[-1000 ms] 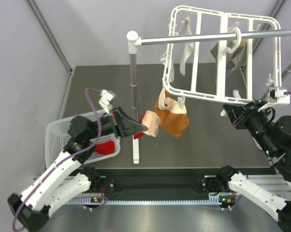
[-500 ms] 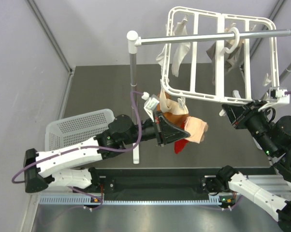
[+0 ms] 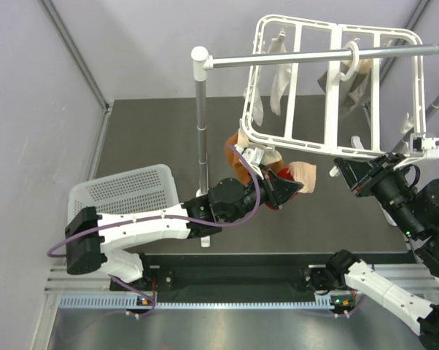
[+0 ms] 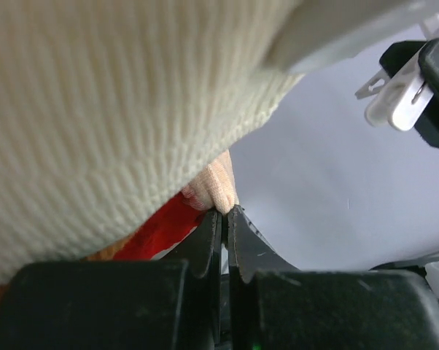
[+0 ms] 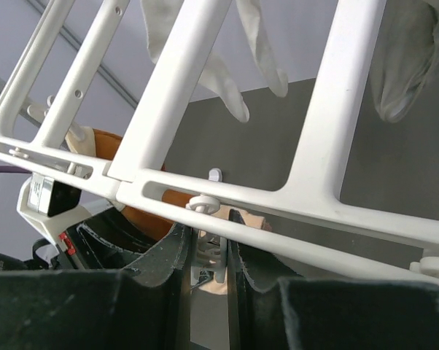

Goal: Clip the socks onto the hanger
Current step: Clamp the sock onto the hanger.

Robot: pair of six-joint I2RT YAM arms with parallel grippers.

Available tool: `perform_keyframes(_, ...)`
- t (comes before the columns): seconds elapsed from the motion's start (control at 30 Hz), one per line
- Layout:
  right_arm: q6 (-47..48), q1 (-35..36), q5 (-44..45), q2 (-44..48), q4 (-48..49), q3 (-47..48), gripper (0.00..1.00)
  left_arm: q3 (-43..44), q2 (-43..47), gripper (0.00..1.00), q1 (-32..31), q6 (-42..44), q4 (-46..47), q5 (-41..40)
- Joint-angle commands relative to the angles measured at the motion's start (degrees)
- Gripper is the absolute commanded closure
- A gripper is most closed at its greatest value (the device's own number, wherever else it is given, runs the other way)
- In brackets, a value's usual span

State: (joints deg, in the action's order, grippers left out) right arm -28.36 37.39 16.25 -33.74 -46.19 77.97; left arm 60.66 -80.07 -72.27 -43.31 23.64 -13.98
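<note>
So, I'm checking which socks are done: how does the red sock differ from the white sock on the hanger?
The red sock is pinched at its pale cuff by the left gripper's fingers, not yet on the clip peg the right gripper holds; the white sock hangs from the hanger. The red sock is bunched; the white sock dangles straight. Both are limp fabric.

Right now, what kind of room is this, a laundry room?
Probably a robot test booth set up like a laundry corner. Two robot arms sit at a dark table between bare grey walls, with a sock hanger on a metal rail and a white basket.
</note>
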Motion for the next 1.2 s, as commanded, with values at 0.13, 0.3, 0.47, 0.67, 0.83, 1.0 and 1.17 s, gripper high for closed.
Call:
perform_keyframes(0.13,-0.21,0.67,-2.28,0.6,-0.3,-1.25,1.0,3.33,0.09,1.0,-0.15,-0.28,9.67,0.27)
perform_keyframes(0.3,-0.47,0.67,-2.63,0.69,-0.13,-1.42,1.0,0.07,1.59,1.0,-0.15,-0.99,18.19,2.89)
perform_keyframes(0.47,-1.08,0.67,-3.15,0.69,0.4,-1.51,1.0,-0.98,0.88,1.0,-0.24,-2.39,23.02,5.19)
perform_keyframes(0.67,-1.79,0.67,-3.59,0.87,0.76,-1.86,1.0,-1.07,-0.26,1.0,-0.15,-4.15,25.4,6.77)
perform_keyframes(0.83,-2.05,0.67,-3.68,1.13,1.02,-1.77,1.0,-0.2,-1.66,1.0,-0.15,-4.85,26.11,7.83)
perform_keyframes(1.0,-2.31,0.67,-3.77,1.22,1.2,-1.69,1.0,0.33,-2.63,1.0,-0.24,-5.38,26.46,8.26)
perform_keyframes(1.17,-2.14,0.67,-3.42,1.39,1.28,-1.6,1.0,-0.02,-2.63,1.0,-0.06,-6.08,27.77,8.44)
